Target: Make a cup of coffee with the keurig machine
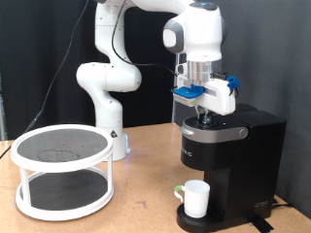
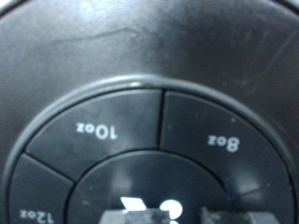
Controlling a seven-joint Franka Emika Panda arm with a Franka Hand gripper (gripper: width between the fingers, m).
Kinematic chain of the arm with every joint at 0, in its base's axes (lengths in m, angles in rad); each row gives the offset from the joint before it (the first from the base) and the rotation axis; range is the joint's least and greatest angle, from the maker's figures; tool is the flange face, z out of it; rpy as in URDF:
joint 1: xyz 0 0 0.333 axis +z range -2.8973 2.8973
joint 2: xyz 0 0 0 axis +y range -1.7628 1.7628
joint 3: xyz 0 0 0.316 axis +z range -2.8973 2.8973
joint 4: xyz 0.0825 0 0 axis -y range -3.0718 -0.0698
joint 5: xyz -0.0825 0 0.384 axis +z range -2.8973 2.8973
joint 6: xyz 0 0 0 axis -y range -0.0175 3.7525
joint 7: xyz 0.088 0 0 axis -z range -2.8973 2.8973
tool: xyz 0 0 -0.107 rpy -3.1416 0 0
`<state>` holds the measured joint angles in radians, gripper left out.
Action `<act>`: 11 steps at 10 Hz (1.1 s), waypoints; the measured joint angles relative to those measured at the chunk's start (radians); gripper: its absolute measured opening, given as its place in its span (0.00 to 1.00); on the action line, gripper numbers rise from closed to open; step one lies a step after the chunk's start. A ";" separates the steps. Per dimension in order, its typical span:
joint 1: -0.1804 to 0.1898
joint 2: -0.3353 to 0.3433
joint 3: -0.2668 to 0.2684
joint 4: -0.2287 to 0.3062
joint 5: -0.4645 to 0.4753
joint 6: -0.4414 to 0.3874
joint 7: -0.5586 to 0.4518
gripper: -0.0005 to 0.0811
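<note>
The gripper (image 1: 203,110) points straight down onto the rounded top of the keurig machine (image 1: 225,155), which stands on the bench (image 1: 146,209) at the exterior view's right. Its fingertips sit at or just above the lid; whether they are parted or closed cannot be told, and nothing shows between them. From the gripper, the machine's body lies directly at 6 o'clock in the exterior view. The cup (image 1: 197,198) stands upright on the machine's round drip base, under the spout, also at about 6 o'clock from the gripper and well below it.

The wrist view fills with the machine's round button panel (image 2: 149,149), with segments marked 10oz (image 2: 97,129), 8oz (image 2: 224,141) and 12oz (image 2: 35,214).

A white two-tier round rack (image 1: 63,170) stands on the bench at about 8 o'clock from the gripper, well apart.
</note>
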<state>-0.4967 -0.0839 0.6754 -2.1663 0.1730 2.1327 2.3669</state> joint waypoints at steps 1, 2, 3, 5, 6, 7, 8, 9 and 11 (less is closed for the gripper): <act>0.000 0.001 0.000 0.000 0.000 0.000 0.001 0.01; -0.001 0.002 0.000 0.002 0.003 -0.004 0.001 0.01; -0.003 0.006 -0.001 0.007 0.009 -0.010 0.002 0.01; -0.006 0.019 -0.005 0.020 0.029 -0.031 0.005 0.01; -0.006 0.030 -0.010 0.033 0.040 -0.050 0.006 0.01; -0.007 0.043 -0.014 0.046 0.054 -0.069 0.006 0.01; -0.009 0.056 -0.018 0.062 0.066 -0.092 0.006 0.01; -0.011 0.070 -0.022 0.076 0.075 -0.112 0.006 0.01; -0.011 0.093 -0.026 0.101 0.079 -0.142 0.006 0.01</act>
<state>-0.5080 0.0088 0.6498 -2.0652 0.2515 1.9905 2.3730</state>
